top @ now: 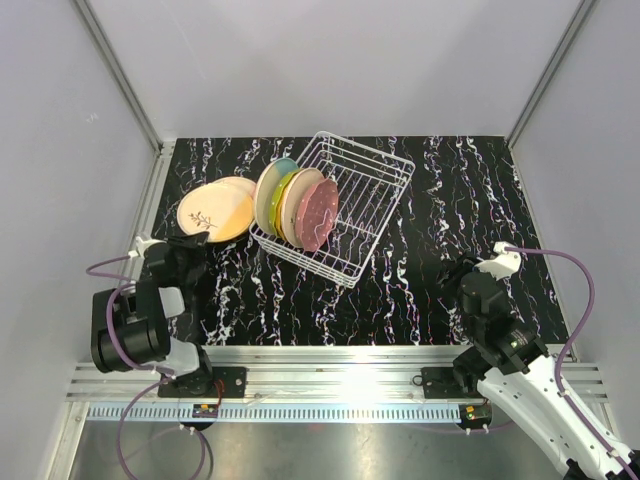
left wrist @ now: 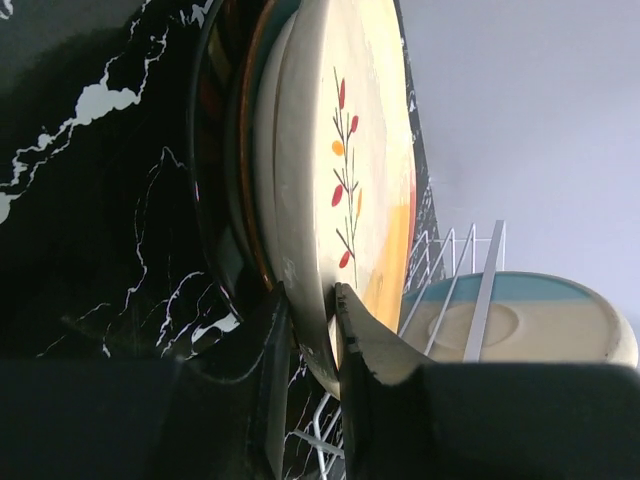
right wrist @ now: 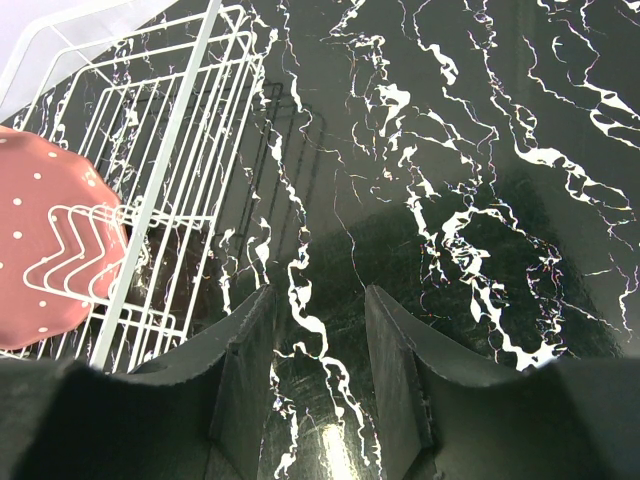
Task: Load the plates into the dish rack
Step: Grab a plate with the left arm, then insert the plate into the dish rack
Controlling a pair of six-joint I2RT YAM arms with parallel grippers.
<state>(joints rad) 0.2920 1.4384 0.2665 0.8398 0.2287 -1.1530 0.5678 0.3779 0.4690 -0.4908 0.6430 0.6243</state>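
Overhead, the white wire dish rack [top: 375, 190] sits askew on the black, white-veined marble table [top: 450, 190]. Four glossy round plates stand on edge in its left end, leaning. The cream-blue plate [top: 266, 195] is outermost and the pink plate [top: 320, 212] innermost. The two between them overlap so much that their faces are mostly hidden. Just left of the rack a stack [top: 242, 190] lies flat, topped by the peach sprig plate [top: 205, 212]; how many lie beneath cannot be counted from here. The left claw [top: 200, 243] meets the stack's near edge, its dark fingers hard to separate from the dark table. The right claw [top: 448, 272] hangs over bare marble, well apart from the rack.

From the left wrist, the claw is clenched on the sprig plate's rim, one finger on the painted face and the other under the lip, with no gap showing. Behind it only thin rims show. A black plate [left wrist: 205, 150] is outermost, and the others are too slivered to name. Beyond are rack wires and the cream-blue plate, partly hidden by the claw.

From the right wrist, matte black fingers stand apart with only marble between them, released and holding nothing. At the left are the rack's thin wires and the pink plate, white-dotted and cut off by the frame edge.
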